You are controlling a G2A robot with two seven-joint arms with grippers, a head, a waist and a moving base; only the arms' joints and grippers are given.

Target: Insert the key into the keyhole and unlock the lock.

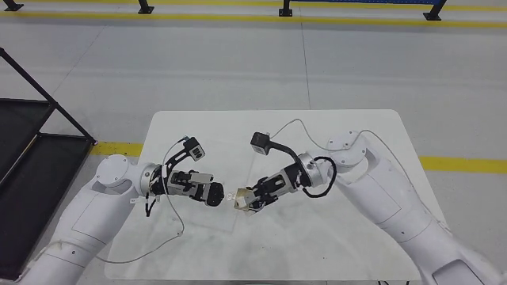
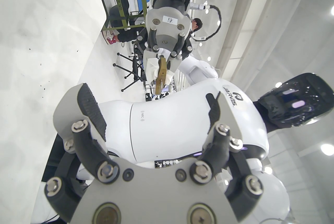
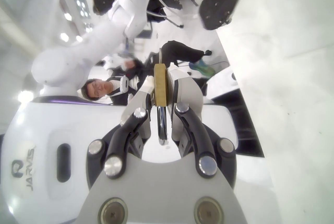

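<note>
Right jaws clenched on the brass padlock [image 3: 160, 88], held over the white desk [image 1: 360, 131] near its middle. The shackle [image 3: 161, 128] points back toward the wrist. A thin key [image 3: 160, 56] projects from the padlock's far end. Left jaws released and spread wide, facing the padlock, close but apart.

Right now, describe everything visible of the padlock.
The padlock has a flat, brass-coloured body, seen edge-on, and a shiny silver shackle that points back toward the wrist. The right tool is shut on it, pads pressed against both broad faces, holding it above the table. A thin metal strip, possibly the key, sticks out of the end opposite the shackle. The open left tool faces it without touching.
</note>
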